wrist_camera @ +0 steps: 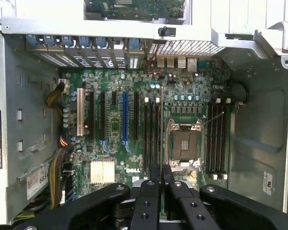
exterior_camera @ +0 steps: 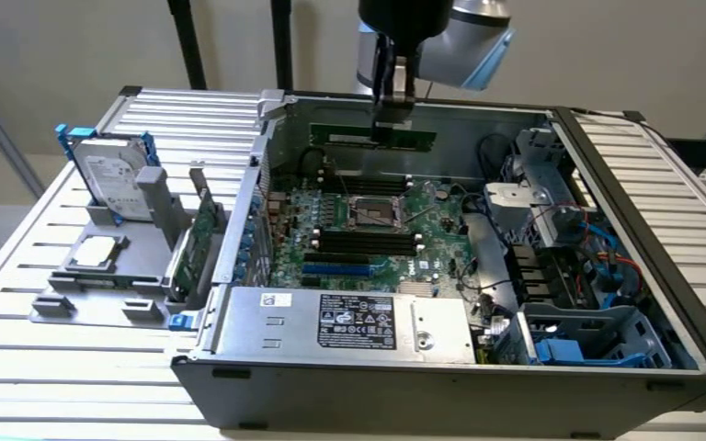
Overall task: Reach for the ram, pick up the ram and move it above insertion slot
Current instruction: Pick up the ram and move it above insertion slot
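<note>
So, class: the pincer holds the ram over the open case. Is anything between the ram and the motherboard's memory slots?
Nothing visible. The pincer grips the ram above the motherboard; the memory slots below lie uncovered, with cables off toward the exterior view's right.

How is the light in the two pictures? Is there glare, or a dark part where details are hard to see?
Exterior view: even, soft daylight; the ribbed white table looks bright, while the inside of the computer case is dimmer, and the hand holding the ram is dark against the pale wall. Wrist view: the motherboard is evenly lit, and the pale metal above the case is overexposed.
</note>
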